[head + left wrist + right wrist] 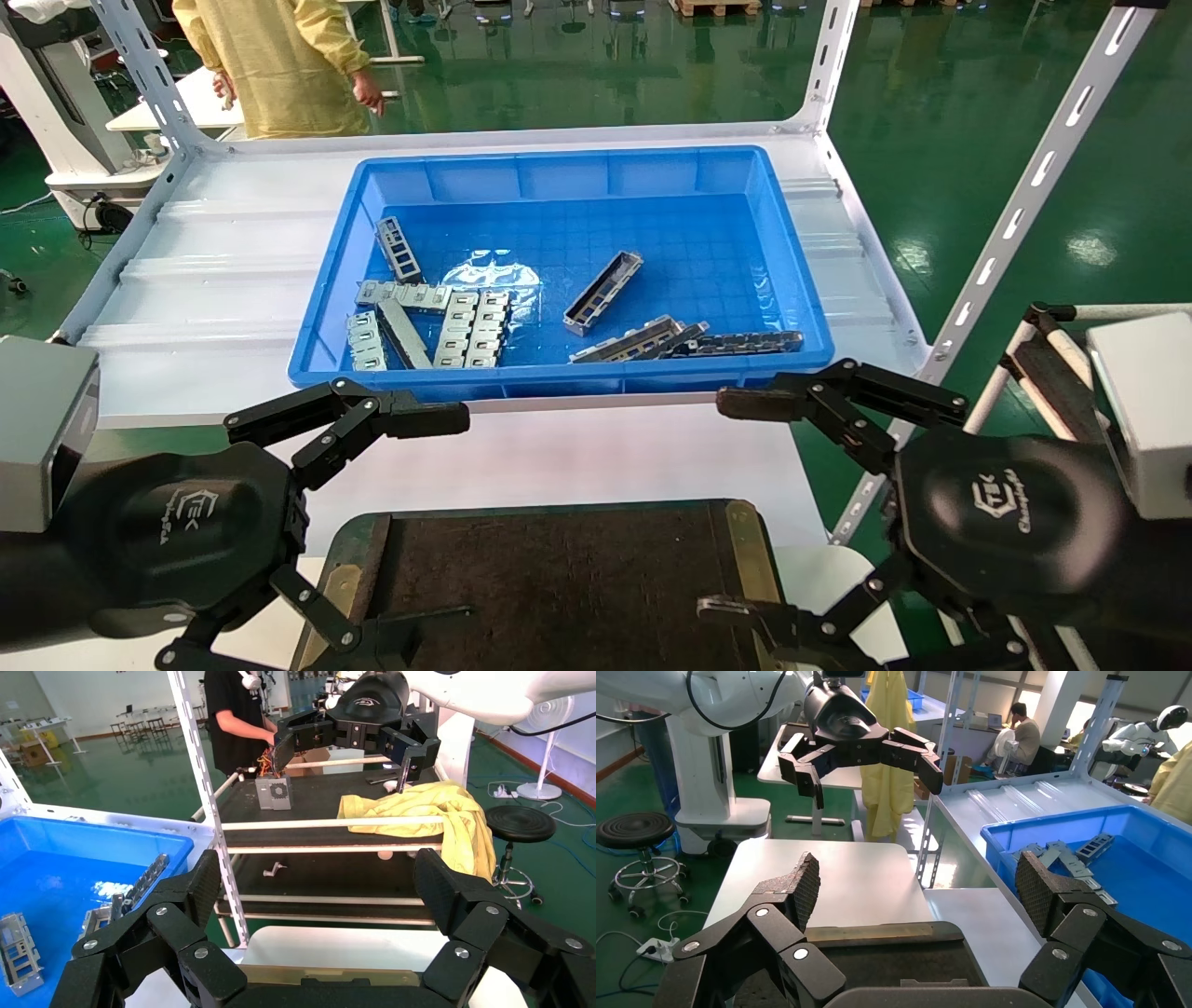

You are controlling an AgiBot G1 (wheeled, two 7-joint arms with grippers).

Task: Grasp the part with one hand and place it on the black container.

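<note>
Several silvery-grey ladder-like channel parts lie in the blue bin (792,280): one near the middle (603,293), one at the left (399,249), and two by the front wall (633,340). The black container (559,578) lies close in front of me, below and between both grippers; its brass edge shows in the right wrist view (877,934). My left gripper (461,514) is open and empty over the tray's left side. My right gripper (715,505) is open and empty over its right side. Both stay short of the bin.
Flat pale-grey tabbed plates (466,326) and a dark strip (745,343) also lie in the bin. White slotted shelf uprights (1024,205) flank it. A person in a yellow coat (279,65) stands behind. A cart with a yellow cloth (436,811) stands to my right.
</note>
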